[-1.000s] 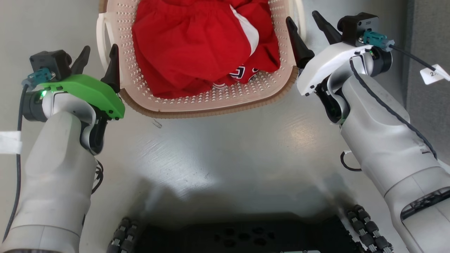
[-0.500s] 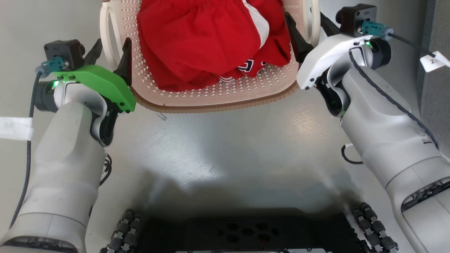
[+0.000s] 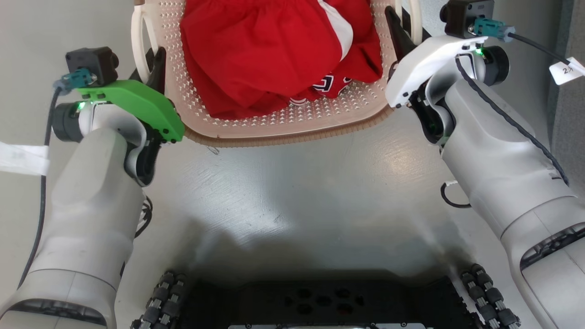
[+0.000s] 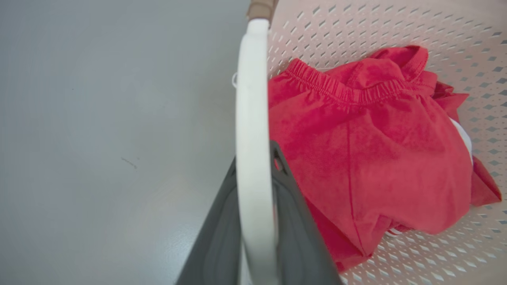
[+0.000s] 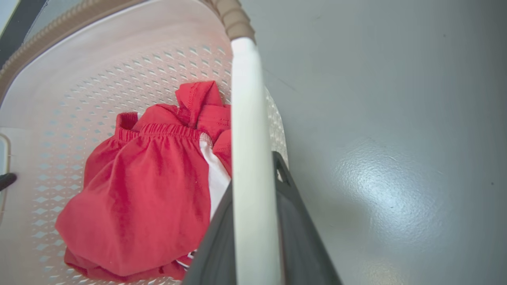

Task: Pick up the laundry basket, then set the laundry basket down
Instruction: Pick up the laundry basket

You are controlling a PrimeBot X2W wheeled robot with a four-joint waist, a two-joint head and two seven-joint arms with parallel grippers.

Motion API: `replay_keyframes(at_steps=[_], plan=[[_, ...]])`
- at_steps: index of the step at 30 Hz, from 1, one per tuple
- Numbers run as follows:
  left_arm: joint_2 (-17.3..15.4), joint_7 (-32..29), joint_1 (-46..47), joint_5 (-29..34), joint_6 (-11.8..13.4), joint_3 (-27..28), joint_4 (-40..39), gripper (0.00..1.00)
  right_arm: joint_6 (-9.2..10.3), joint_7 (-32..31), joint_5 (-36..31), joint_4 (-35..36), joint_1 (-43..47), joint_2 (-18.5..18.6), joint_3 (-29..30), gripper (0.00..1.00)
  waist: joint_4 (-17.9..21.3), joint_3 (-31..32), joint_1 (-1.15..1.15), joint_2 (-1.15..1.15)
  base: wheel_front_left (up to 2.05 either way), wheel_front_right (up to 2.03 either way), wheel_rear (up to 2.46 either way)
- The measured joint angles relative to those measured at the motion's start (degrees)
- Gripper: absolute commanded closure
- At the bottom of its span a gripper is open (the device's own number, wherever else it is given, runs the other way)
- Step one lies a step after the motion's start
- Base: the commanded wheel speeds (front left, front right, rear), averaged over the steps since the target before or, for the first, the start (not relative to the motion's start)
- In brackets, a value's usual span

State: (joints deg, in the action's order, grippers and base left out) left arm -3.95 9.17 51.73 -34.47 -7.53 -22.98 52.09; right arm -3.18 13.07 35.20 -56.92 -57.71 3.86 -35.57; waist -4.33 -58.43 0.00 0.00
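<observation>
The laundry basket [image 3: 283,137] is cream-white and perforated with a brown woven-look rim. It sits on the grey floor at the top middle of the head view and holds red clothes [image 3: 269,50]. My left gripper [image 3: 148,61] is shut on its left loop handle [image 3: 138,50]. My right gripper [image 3: 406,20] is shut on the right loop handle [image 3: 415,23]. In the left wrist view the white handle [image 4: 253,99] runs between the dark fingers [image 4: 293,221] of the gripper [image 4: 255,158], beside the clothes [image 4: 376,150]. The right wrist view shows its handle [image 5: 247,99] clamped the same way by the gripper [image 5: 253,166].
My dark base [image 3: 320,301] with its roller wheels fills the bottom of the head view. A grey upright surface [image 3: 573,105] borders the right edge. A white tag hangs on my left arm's cable at the left. Bare grey floor [image 3: 297,192] lies between base and basket.
Both grippers slid forward along the basket's sides, and their wide-open fingers closed onto the loop handles. The camera shifted slightly; the basket stays on the floor.
</observation>
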Motion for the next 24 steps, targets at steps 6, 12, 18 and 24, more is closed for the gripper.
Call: replay_keyframes(at_steps=[6,12,18,24], plan=[[-0.14,0.49,0.44,-0.75,-0.01,-0.94,0.66,1.00,0.24,0.01,0.81,-0.59,-0.48,-0.03,-0.67,1.00,-0.04,0.03,0.00,0.00,0.00,0.00,0.00],[-0.16,1.04,0.64,-1.68,0.00,-2.48,1.55,1.00,0.24,0.03,2.12,-1.90,-0.54,0.01,-1.88,1.00,-0.05,0.83,0.00,0.00,0.00,0.00,0.00],[-0.45,1.56,0.64,-1.96,-0.01,-3.50,2.61,1.00,0.23,0.09,3.12,-2.41,-0.47,-0.07,-2.97,1.00,-0.03,2.21,0.00,0.00,0.00,0.00,0.00],[-0.48,1.72,0.61,-3.69,-0.01,-4.44,3.85,1.00,0.21,0.27,4.28,-3.13,0.56,-0.15,-4.16,1.00,0.13,4.68,0.00,0.00,0.00,0.00,0.00]])
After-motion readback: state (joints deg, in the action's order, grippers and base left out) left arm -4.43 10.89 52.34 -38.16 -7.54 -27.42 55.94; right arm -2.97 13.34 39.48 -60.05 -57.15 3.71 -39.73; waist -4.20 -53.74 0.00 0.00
